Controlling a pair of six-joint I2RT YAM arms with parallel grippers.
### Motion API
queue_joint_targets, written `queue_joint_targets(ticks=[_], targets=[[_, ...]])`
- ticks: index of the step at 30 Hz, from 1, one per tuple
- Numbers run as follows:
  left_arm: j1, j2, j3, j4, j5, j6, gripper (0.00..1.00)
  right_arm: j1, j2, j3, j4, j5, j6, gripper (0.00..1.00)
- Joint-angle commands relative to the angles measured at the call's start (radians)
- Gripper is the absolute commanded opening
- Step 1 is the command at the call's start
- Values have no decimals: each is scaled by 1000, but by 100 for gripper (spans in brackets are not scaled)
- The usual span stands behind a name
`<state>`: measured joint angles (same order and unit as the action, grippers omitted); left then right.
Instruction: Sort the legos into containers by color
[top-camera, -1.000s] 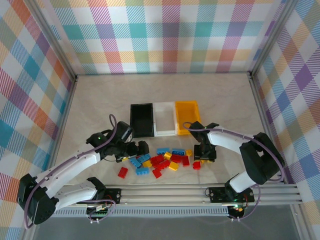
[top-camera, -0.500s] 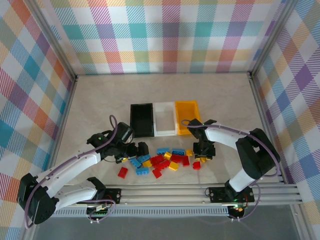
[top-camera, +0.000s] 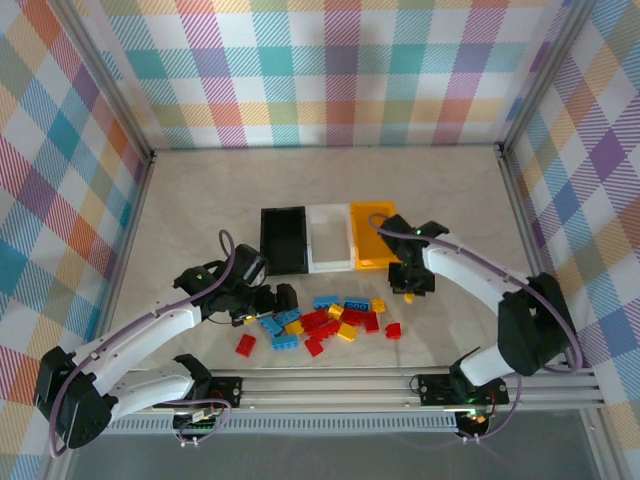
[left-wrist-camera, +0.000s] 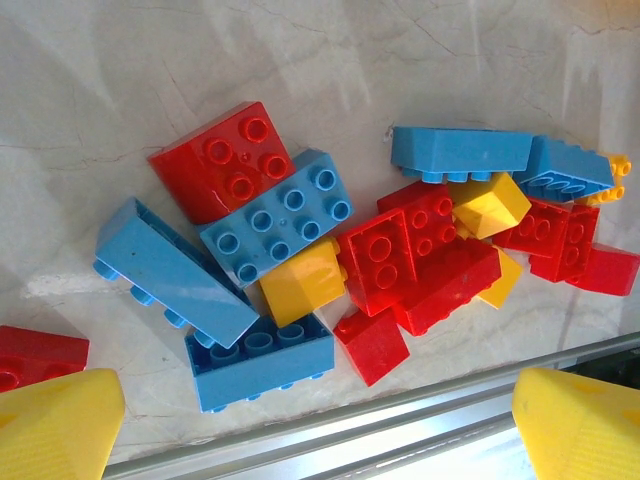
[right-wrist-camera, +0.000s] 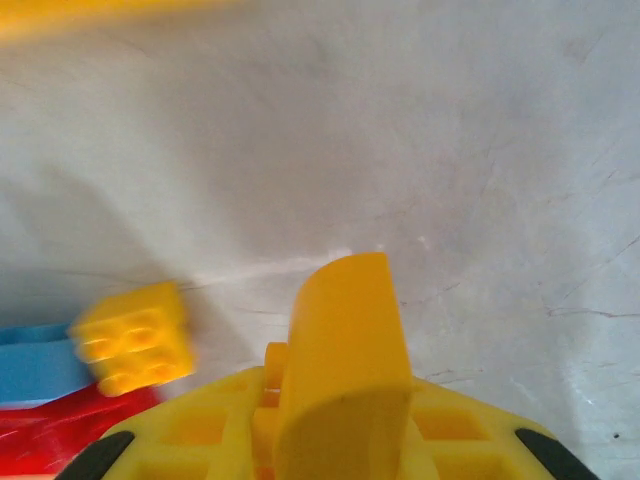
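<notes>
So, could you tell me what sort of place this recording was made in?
Most likely an enclosed robotics lab test cell, not a home: plaid-printed panel walls in aluminium framing, a marble-look tabletop, and Lego-style bricks near three small bins.

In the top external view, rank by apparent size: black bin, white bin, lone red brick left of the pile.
1. black bin and white bin: they look equal, no ranking
2. lone red brick: far smaller
</notes>
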<state>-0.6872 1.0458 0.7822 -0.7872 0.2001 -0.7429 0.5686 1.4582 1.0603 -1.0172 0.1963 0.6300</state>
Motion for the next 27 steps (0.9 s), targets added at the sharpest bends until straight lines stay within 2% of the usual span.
queue_joint_targets(ticks=[1,5,14,24,27], targets=[[-11,-7,-3,-8,-5,14,100,-3,-59,144,-100,-22,-40,18],[-12,-10,6,-10,-16,20,100,-4,50,312,-104,-63,-106,19],[-12,-75,20,-85,-67,12,100,-54,454,638,-74,-89,-227,19],[-10,-141,17,-167,-111,-18,100,-117,689,749,-22,-149,-245,22],[-10,-142,21,-180,-117,-18,100,-126,723,759,-14,-153,-252,30]])
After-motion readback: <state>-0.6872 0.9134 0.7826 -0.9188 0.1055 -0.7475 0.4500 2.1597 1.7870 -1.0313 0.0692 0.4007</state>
